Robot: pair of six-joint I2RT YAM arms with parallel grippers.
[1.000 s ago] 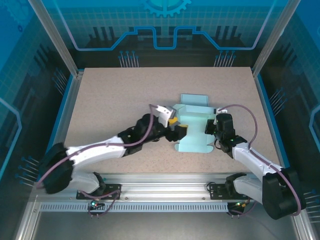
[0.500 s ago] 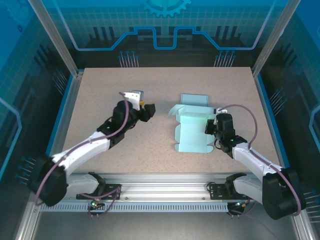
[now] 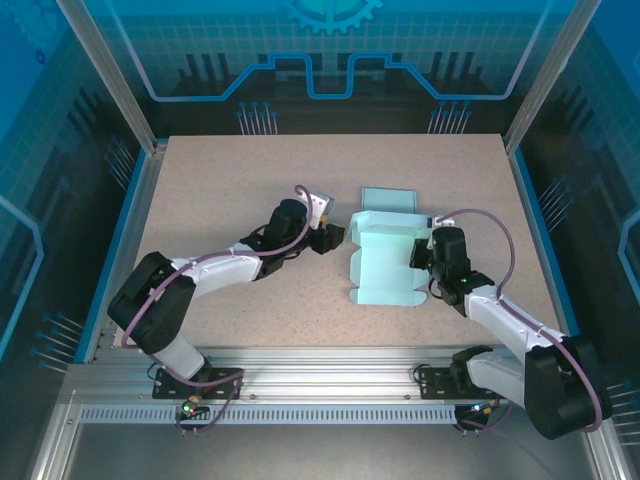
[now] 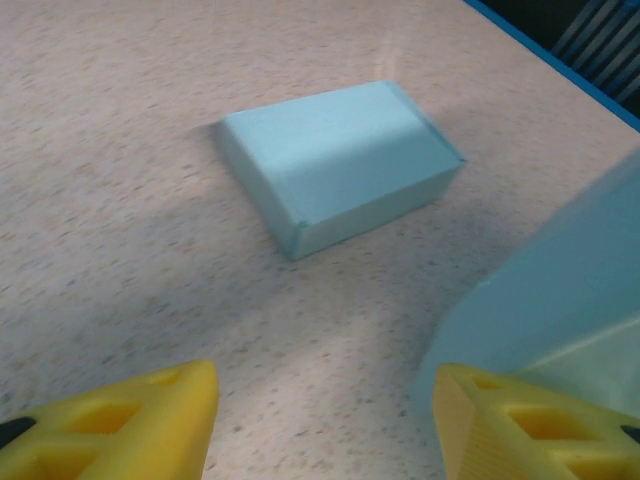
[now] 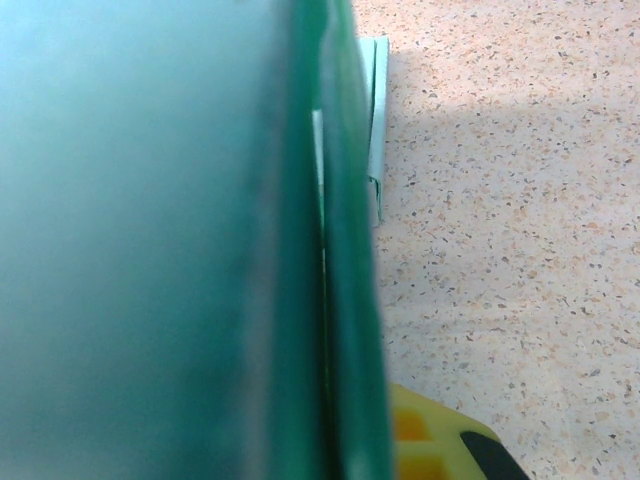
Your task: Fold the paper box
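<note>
The light teal paper box (image 3: 385, 268) lies partly folded at the table's centre right. A separate closed box lies on the table on its far side. My left gripper (image 3: 333, 238) hovers just left of the box's far-left corner, open with bare table between its yellow fingers (image 4: 120, 430). In the left wrist view (image 4: 325, 430) the box wall (image 4: 570, 290) rises beside the right finger, and the closed teal box lies ahead. My right gripper (image 3: 425, 262) is shut on the box's right wall (image 5: 340, 250), one yellow finger (image 5: 440, 440) showing behind the paper.
The speckled table (image 3: 230, 190) has free room to the left and at the back. Blue rails (image 3: 135, 210) and clear panels bound the table. Both arm bases sit on the metal frame (image 3: 330, 370) at the near edge.
My left gripper pulled away from the box to the left, then came back toward its far-left corner, jaws somewhat narrower. The right arm and the box body stayed put.
</note>
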